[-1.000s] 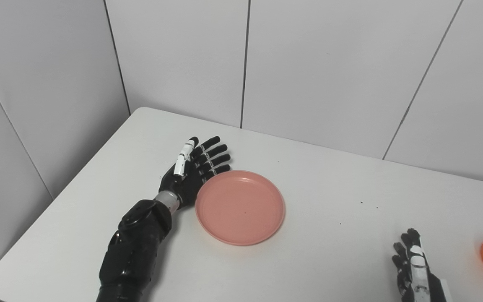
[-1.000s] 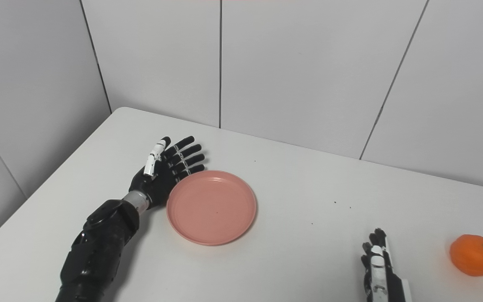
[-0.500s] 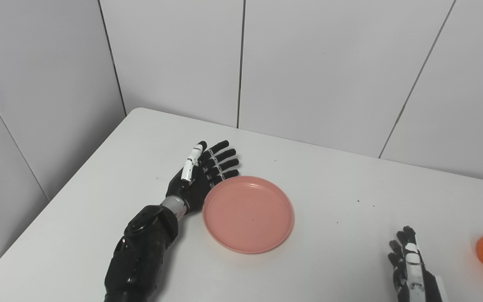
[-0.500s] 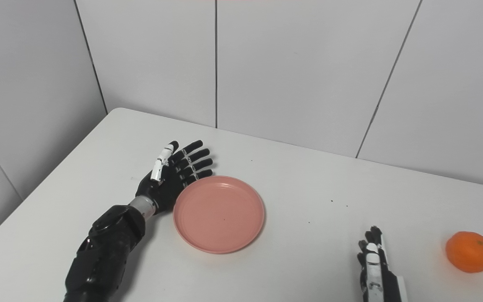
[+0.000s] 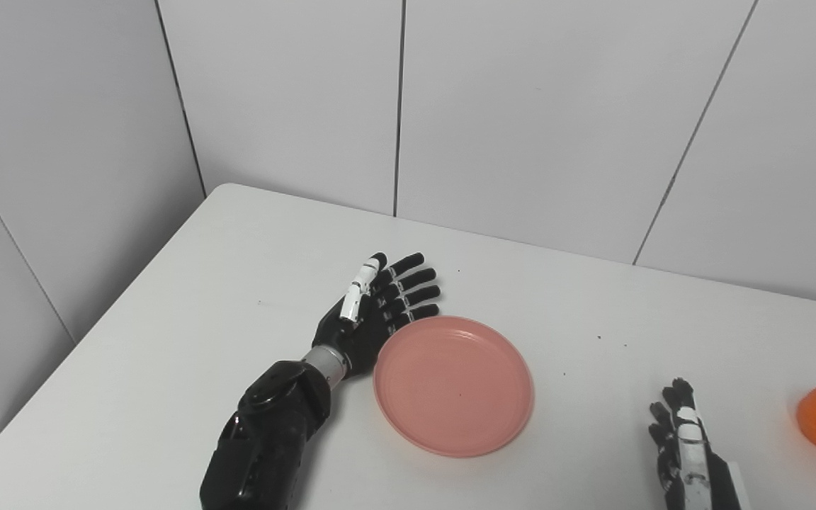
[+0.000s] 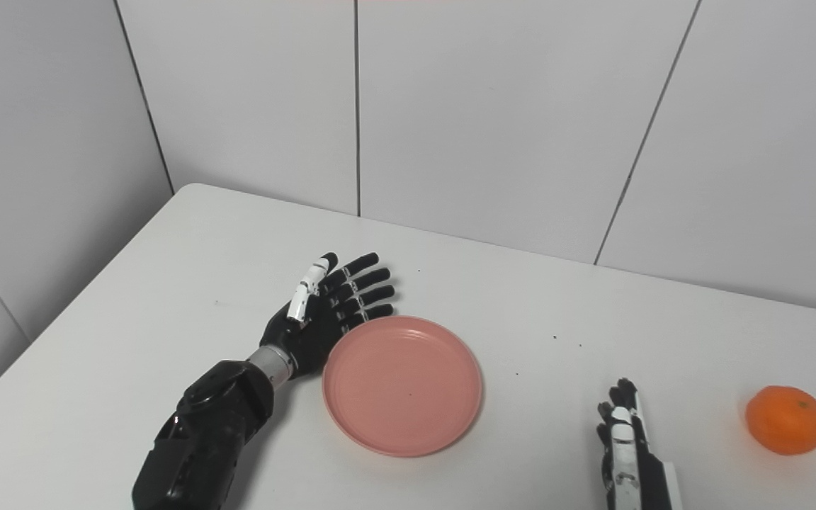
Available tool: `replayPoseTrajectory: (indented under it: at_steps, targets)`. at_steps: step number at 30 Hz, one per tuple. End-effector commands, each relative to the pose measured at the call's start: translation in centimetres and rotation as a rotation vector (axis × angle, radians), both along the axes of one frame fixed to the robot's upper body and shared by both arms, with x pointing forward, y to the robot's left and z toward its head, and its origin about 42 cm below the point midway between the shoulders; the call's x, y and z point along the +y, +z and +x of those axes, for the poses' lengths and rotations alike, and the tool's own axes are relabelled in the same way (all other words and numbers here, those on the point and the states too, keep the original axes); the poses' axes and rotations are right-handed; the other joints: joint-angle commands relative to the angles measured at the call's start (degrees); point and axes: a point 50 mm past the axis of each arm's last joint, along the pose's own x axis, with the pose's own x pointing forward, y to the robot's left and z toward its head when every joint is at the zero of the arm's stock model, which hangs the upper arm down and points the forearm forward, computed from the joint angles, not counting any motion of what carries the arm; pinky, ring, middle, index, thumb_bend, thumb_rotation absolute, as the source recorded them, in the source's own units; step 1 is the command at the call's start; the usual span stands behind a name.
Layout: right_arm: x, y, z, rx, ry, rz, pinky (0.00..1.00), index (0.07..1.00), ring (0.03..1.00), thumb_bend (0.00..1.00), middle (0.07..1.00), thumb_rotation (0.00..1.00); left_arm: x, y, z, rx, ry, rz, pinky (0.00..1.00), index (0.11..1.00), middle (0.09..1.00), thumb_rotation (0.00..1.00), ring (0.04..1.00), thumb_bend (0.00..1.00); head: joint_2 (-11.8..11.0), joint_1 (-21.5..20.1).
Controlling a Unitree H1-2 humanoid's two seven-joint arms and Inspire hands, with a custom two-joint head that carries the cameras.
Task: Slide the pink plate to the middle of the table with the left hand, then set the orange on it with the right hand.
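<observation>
The pink plate (image 5: 454, 386) lies flat on the white table (image 5: 167, 333), left of the middle. My left hand (image 5: 377, 312) is open, fingers straight and apart, its edge pressed against the plate's left rim. It shows the same way in the right eye view (image 6: 330, 306). The orange (image 6: 786, 419) sits on the table at the far right. My right hand (image 6: 624, 443) rests near the table's front edge, between plate and orange, fingers extended and holding nothing.
Grey panelled walls (image 5: 521, 106) stand close behind the table and along its left side. The table's rounded far-left corner (image 5: 227, 190) is in view. A few small dark specks (image 5: 564, 372) dot the tabletop right of the plate.
My left hand has pushed the pink plate to the right and a little nearer across the table. The camera has also panned slightly. My right hand and the orange have stayed put.
</observation>
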Motion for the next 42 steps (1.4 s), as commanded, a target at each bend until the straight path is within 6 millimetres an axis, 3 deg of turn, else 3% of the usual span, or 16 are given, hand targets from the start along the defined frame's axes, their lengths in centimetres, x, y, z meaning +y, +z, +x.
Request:
replayPoseTrajectory:
  at_steps: [1, 13, 35, 42]
  targets:
    - [0.4, 1.6, 0.2, -0.076, 0.007, 0.012, 1.00, 0.984, 0.976, 0.24, 0.987, 1.00, -1.1, 0.7, 0.0, -0.011, -0.028, -0.012, 0.73, 0.794, 0.791, 1.00, 0.773, 0.31, 0.16, -0.08]
    - [0.6, 1.9, 0.2, -0.084, 0.007, 0.028, 1.00, 0.988, 0.979, 0.24, 0.992, 1.00, -3.8, 0.8, -0.7, -0.002, -0.061, -0.049, 0.73, 0.790, 0.785, 1.00, 0.769, 0.32, 1.21, -1.22]
    - [1.0, 2.3, 0.1, -0.083, -0.005, 0.017, 1.00, 0.981, 0.969, 0.24, 0.985, 1.00, -8.4, -0.6, -2.6, 0.041, -0.098, -0.049, 0.74, 0.778, 0.785, 1.00, 0.765, 0.32, 1.96, -2.41]
    - [1.1, 2.3, 0.3, -0.089, -0.014, 0.007, 1.00, 0.982, 0.970, 0.23, 0.984, 1.00, -8.8, -0.6, -2.8, 0.031, -0.090, -0.023, 0.76, 0.785, 0.793, 1.00, 0.779, 0.33, 1.93, -3.14]
